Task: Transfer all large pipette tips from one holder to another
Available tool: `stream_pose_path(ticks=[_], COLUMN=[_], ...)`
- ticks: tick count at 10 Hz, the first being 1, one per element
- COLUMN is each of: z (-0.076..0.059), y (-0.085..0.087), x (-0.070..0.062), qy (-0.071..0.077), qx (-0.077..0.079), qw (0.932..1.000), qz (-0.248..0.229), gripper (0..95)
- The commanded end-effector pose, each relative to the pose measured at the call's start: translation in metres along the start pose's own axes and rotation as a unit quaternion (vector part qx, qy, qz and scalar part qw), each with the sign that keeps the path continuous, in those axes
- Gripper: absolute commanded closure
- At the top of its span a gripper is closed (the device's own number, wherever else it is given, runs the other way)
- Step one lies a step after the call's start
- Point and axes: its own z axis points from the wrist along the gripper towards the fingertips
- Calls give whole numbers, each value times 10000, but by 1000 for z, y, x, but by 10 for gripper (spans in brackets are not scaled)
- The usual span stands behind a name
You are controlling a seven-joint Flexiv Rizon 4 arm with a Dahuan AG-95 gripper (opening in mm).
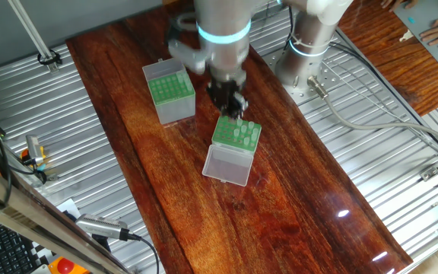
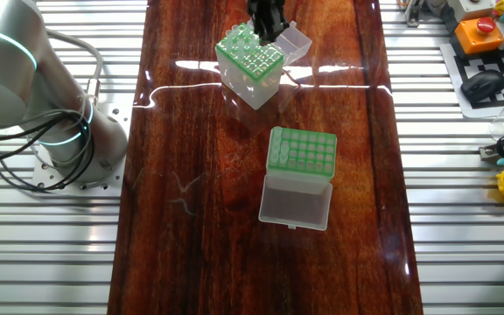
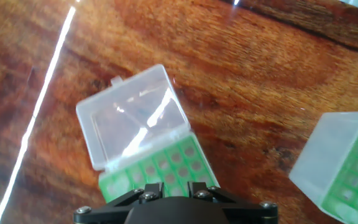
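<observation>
Large pipette tips stand in the clear-lidded holder mid-table | one fixed view: gripper hovers right over that rack, finger gap hidden, can't tell; grey box well apart | other fixed view: gripper above the tips; grey box nearer | hand view: open lid, fingers in view.

You are looking at a small whitish translucent box with a green perforated top sitting mid-table, its clear hinged lid lying open flat, whitish translucent cone-shaped tips standing in it. A grey-sided green-topped box is standing well apart, lid open.
</observation>
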Motion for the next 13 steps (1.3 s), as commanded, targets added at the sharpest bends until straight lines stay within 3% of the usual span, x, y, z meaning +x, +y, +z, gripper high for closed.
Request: stream_pose_path(ticks=[1, 2, 4, 7, 13], z=[-3, -3, 11, 22, 35], y=[0, 0, 8, 11, 18], x=[5, 5, 0, 5, 9], qy=[-16, -18, -43, -60, -97], qx=[-54, -49, -24, -3, 2], qw=[9999, 9999, 10000, 9999, 9997], qz=[-103, -99, 54, 135, 237], gripper=[760, 760, 760, 760, 760])
